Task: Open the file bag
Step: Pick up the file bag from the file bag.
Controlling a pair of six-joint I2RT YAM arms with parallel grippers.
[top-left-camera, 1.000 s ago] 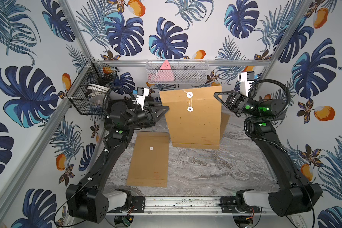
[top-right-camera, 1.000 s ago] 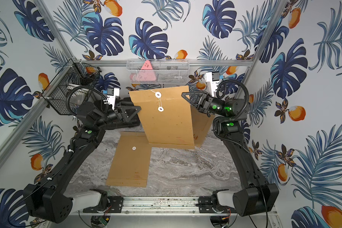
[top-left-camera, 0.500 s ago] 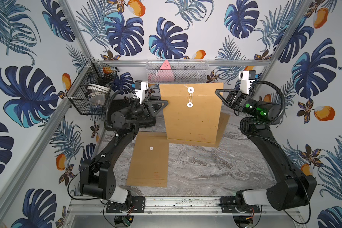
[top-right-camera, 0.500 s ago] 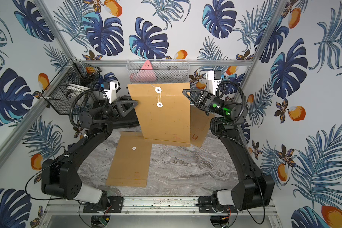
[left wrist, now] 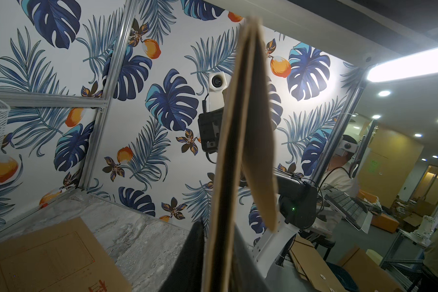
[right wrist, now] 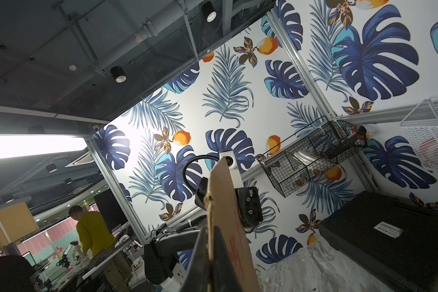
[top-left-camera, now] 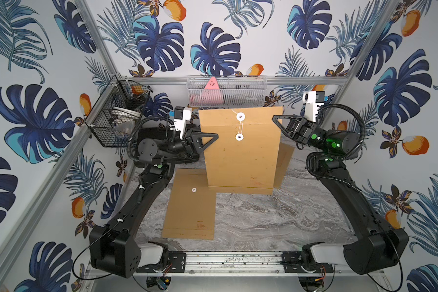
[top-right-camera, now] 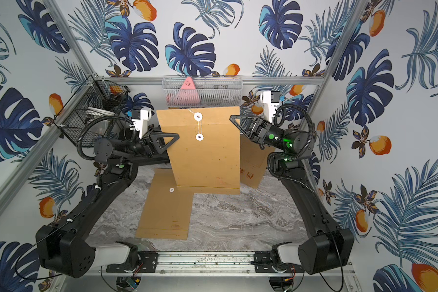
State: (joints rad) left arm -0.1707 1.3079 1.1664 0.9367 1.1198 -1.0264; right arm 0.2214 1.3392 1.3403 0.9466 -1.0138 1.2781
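Note:
The file bag [top-left-camera: 240, 156] [top-right-camera: 208, 156] is a brown paper envelope held upright above the table, facing both top views. A white string runs between its two white discs [top-left-camera: 240, 116], and the flap lies shut. My left gripper [top-left-camera: 216, 135] [top-right-camera: 177, 135] is shut on the bag's left edge. In the left wrist view the bag's edge [left wrist: 228, 177] runs up from between the dark fingers [left wrist: 187, 265] of that gripper [left wrist: 219, 268]. My right gripper [top-left-camera: 274, 117] [top-right-camera: 231, 117] is shut on the bag's upper right edge; the right wrist view shows this edge [right wrist: 221, 197] pinched in that gripper [right wrist: 209, 268].
A second brown envelope [top-left-camera: 190, 204] lies flat on the marble table [top-left-camera: 276, 222]. A third envelope [top-left-camera: 286, 159] lies behind the held bag on the right. A black wire basket [top-left-camera: 116, 118] hangs on the left wall, a white mesh basket [top-left-camera: 225, 91] on the back rail. A black case [right wrist: 390, 235] sits at the back left.
My left gripper has closed onto the bag's left edge. The bag has risen a little and swung from tilted to square-on, and the right gripper has kept its grip.

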